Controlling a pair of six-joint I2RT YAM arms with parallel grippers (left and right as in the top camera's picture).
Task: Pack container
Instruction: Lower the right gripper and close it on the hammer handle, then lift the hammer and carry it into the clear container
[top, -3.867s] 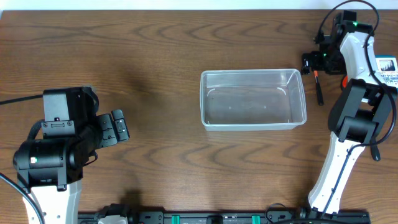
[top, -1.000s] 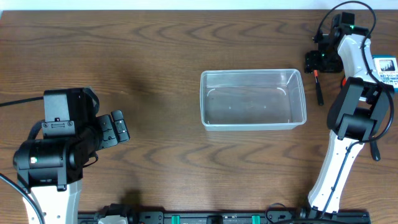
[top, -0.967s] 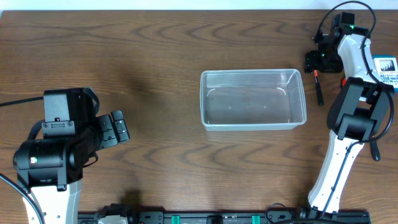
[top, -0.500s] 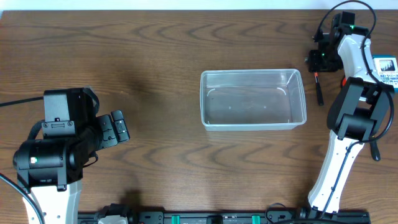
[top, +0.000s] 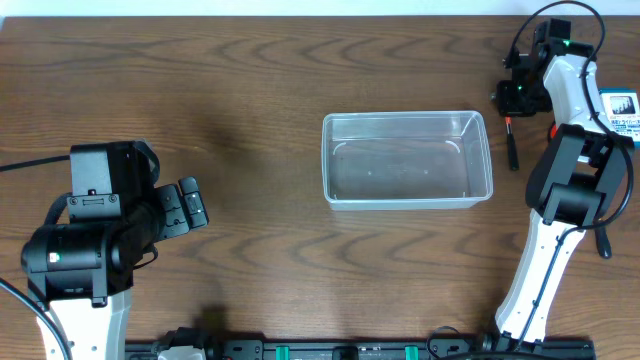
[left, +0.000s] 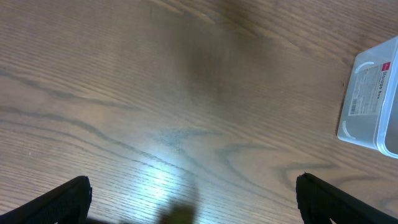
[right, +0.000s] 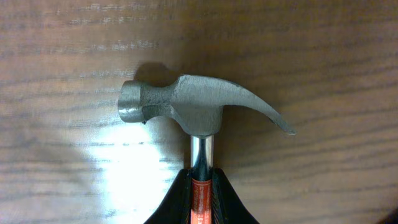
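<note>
The container (top: 405, 160), a clear rectangular tub, stands empty at the table's middle; its labelled corner (left: 373, 99) shows at the right of the left wrist view. A claw hammer (right: 193, 106) with a steel head and an orange-labelled shaft lies on the wood at the far right, its black handle (top: 514, 148) pointing toward the front. My right gripper (right: 200, 180) is shut on the shaft just below the head, and from overhead the right gripper (top: 514, 97) sits right of the tub's back corner. My left gripper (left: 193, 180) is open over bare wood, and overhead the left gripper (top: 186, 205) is far left of the tub.
A small blue-and-white box (top: 622, 112) lies at the right edge, beside the right arm (top: 560, 190). The left arm's base (top: 75, 250) fills the front left corner. A black rail (top: 350, 350) runs along the front edge.
The right gripper's jaws have closed onto the hammer's shaft. The hammer, the container and the left arm have not moved.
</note>
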